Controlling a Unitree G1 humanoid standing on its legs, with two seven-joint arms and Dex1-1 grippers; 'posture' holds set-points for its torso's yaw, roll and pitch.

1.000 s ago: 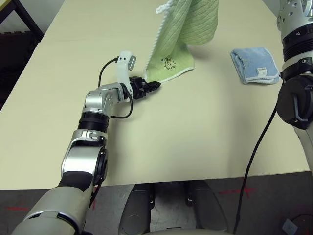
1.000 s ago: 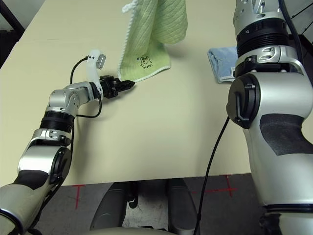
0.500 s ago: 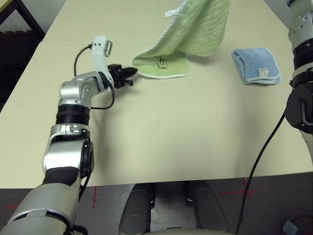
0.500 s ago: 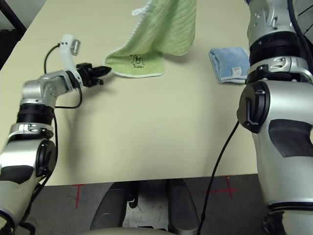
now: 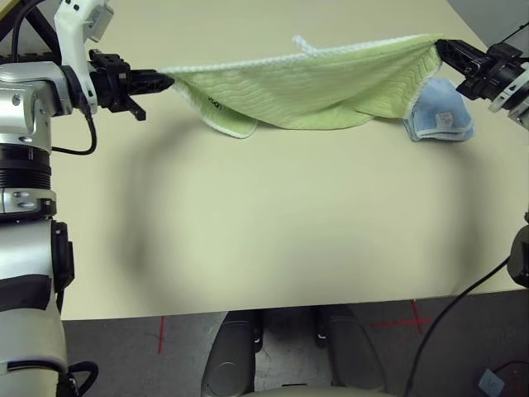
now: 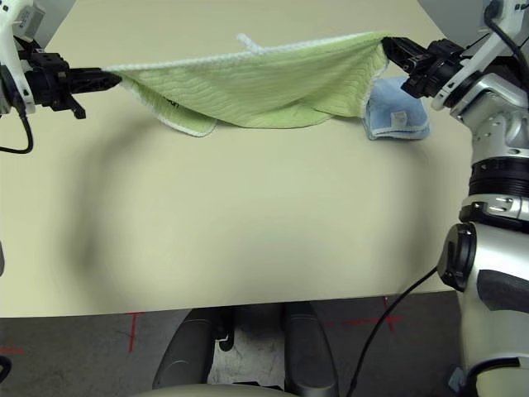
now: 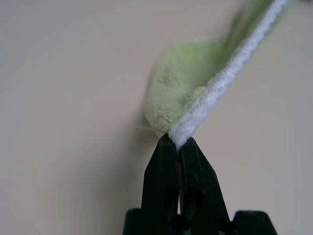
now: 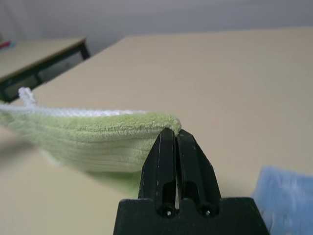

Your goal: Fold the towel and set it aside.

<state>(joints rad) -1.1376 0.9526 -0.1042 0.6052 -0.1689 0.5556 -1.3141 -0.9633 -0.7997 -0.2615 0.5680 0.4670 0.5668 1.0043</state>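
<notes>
Green towel now stretched between both grippers

Head view: the green towel, earlier gathered, now spans from left gripper to right gripper above the table, seemingly ready for folding; no containers. Left wrist view: fingertips pinched closed on its edging. Right wrist view: fingertips closed on its corner.

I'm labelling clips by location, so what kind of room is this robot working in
Probably a robotics lab or test area: a plain table, red marks on a grey floor, and a two-armed robot handling a green towel.
</notes>
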